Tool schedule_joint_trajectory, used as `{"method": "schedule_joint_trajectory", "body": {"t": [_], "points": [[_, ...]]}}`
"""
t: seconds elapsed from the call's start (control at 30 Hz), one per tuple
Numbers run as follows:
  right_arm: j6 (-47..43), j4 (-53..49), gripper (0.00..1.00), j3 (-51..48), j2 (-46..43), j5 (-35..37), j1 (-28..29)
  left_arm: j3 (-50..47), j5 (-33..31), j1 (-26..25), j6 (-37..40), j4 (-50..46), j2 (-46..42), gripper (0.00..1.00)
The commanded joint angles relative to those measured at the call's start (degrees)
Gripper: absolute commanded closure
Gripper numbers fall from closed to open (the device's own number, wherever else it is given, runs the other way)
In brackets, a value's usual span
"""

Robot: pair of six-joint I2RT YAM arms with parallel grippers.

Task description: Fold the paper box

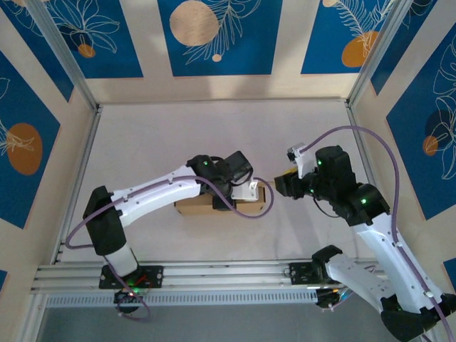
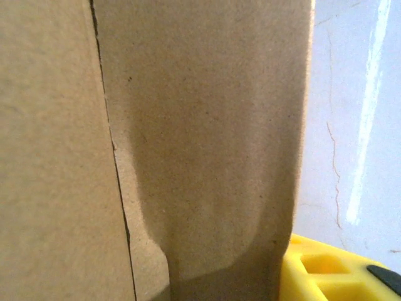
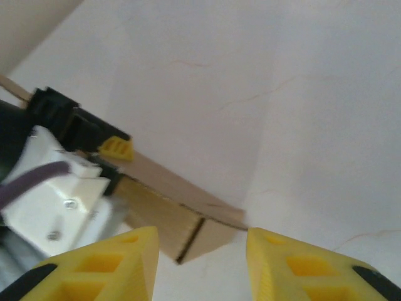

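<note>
Judging by its thin brown walls and die-cut seams, the paper box is light and fairly stiff across a panel but weak along its creases. It should slide easily on a smooth top and dent if pinched hard. It lies low and flat at the middle of the overhead frame, its long side running left to right.

The best holds look to be the panel edges and flap tips, with one arm pinning the body down while the other bends a flap along its score line.

The left gripper sits on the box's right half. Its wrist camera is pressed close against cardboard, with one yellow finger at the lower right of that frame. It may be clamping a panel, but I cannot tell whether its jaws are closed on it.

The right gripper has its jaws apart and holds nothing. It hangs just off the box's right end, with that corner framed between its fingers.

The table is slightly glossy, pale and level, with faint hairline marks. Blue-and-cream patterned walls enclose it on three sides, and a metal rail crosses the lower edge, leaving the arms moderate room.
</note>
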Motion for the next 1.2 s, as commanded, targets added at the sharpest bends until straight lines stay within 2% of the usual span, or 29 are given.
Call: {"method": "schedule_joint_trajectory", "body": {"t": [0.0,0.07,0.17,0.23,0.27,0.33,0.4,0.5,0.63,0.73,0.9,1.03,1.17], "points": [[-3.4,3.8,0.59,-0.2,0.1,5.5,-3.7,-4.6,2.8,0.6,1.0,5.9,0.5,0.56],[9.5,2.9,0.68,2.6,2.0,0.0,-8.7,-5.8,2.3,0.6,0.9,7.6,-0.1,0.55],[19.4,0.5,0.86,5.6,5.6,-13.1,-13.1,-6.7,2.6,0.5,0.9,8.9,-0.3,0.53],[34.1,2.1,0.88,4.2,6.2,-16.4,-13.6,-6.4,2.8,0.5,0.7,9.0,0.0,0.51],[39.9,3.1,0.85,3.7,7.2,-21.3,-14.0,-6.3,2.7,0.5,0.7,9.0,0.2,0.49],[46.0,2.7,0.79,3.8,9.8,-26.8,-14.1,-5.9,2.5,0.6,0.8,9.3,0.9,0.45],[46.7,3.1,0.68,3.7,10.9,-27.7,-13.8,-5.1,3.6,1.2,0.8,9.2,1.6,0.44],[39.9,-3.1,0.56,7.3,12.1,-22.3,-14.8,-1.8,7.2,2.9,-0.1,7.1,2.9,0.48],[40.6,-4.2,0.51,6.9,12.8,-26.2,-18.6,4.4,10.3,5.5,-1.1,2.5,5.7,0.52],[47.8,-0.4,0.54,3.7,11.7,-29.3,-19.7,5.5,10.7,6.0,-0.8,2.3,7.1,0.53],[63.1,6.0,0.69,0.4,12.6,-33.0,-20.4,3.5,10.4,6.1,-1.4,4.1,7.7,0.54],[73.1,12.6,0.73,-1.8,13.5,-31.8,-17.9,2.2,9.8,6.0,-1.7,5.4,7.0,0.54],[78.0,16.7,0.75,-1.4,15.8,-29.4,-14.1,2.6,9.3,6.0,-1.6,5.5,6.9,0.53]]}}
